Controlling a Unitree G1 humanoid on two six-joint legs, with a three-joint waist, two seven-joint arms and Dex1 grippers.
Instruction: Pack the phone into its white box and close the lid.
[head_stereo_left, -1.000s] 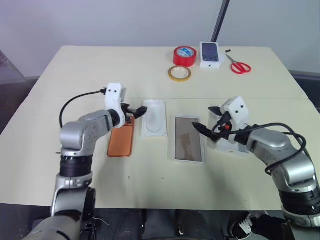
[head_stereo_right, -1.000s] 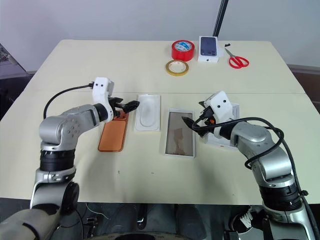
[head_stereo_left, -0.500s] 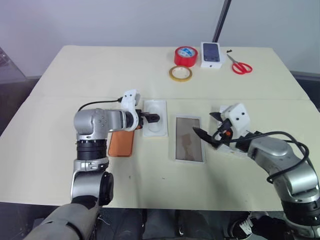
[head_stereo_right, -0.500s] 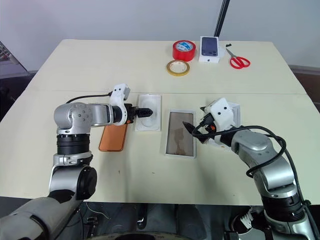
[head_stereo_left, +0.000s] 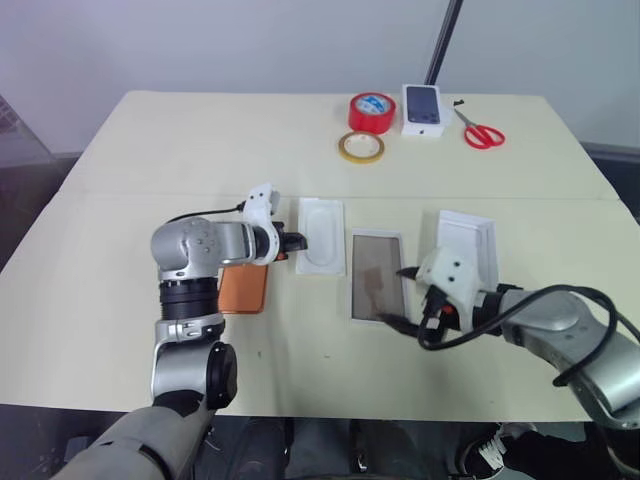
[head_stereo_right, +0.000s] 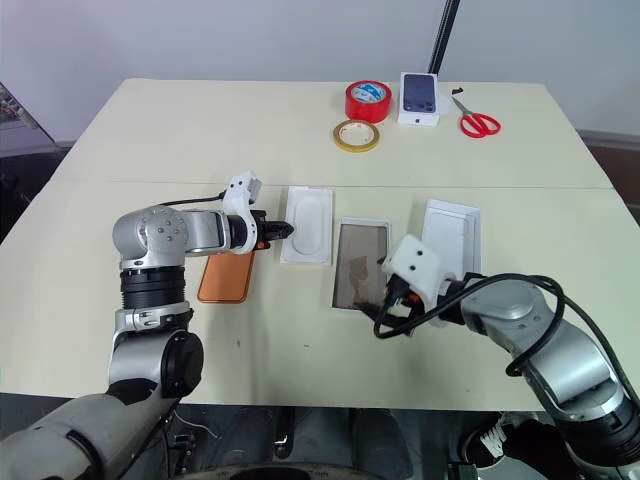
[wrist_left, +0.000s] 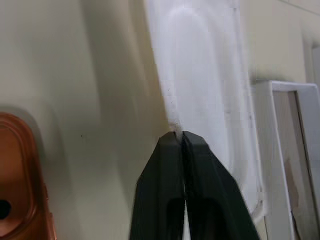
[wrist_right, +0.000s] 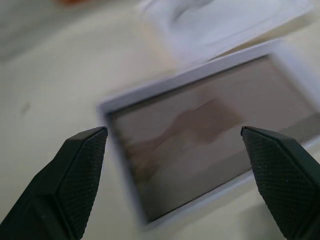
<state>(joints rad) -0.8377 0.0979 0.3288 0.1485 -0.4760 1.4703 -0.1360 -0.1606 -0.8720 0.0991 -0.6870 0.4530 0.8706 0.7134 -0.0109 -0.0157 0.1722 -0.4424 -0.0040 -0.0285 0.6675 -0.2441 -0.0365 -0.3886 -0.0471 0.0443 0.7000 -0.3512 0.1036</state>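
The orange phone (head_stereo_left: 243, 289) lies flat on the table, its far end hidden under my left arm; its corner also shows in the left wrist view (wrist_left: 20, 190). To its right lies a white moulded insert (head_stereo_left: 322, 235). My left gripper (head_stereo_left: 296, 240) is shut, with its tips against that insert's left edge (wrist_left: 172, 107). Right of the insert lies the white box (head_stereo_left: 378, 276), a shallow tray with a brownish floor. Its white lid (head_stereo_left: 467, 240) rests further right. My right gripper (head_stereo_left: 395, 296) hovers open over the box's near right side (wrist_right: 200, 145), holding nothing.
At the table's far side are a red tape roll (head_stereo_left: 370, 111), a yellow tape ring (head_stereo_left: 359, 147), a small white box with a phone picture (head_stereo_left: 422, 108) and red scissors (head_stereo_left: 481, 133). A black pole (head_stereo_left: 445, 40) rises behind them.
My left gripper has shut at the insert's edge, and the insert has slid to the right. My right arm has drawn back towards the table's near edge, uncovering the lid.
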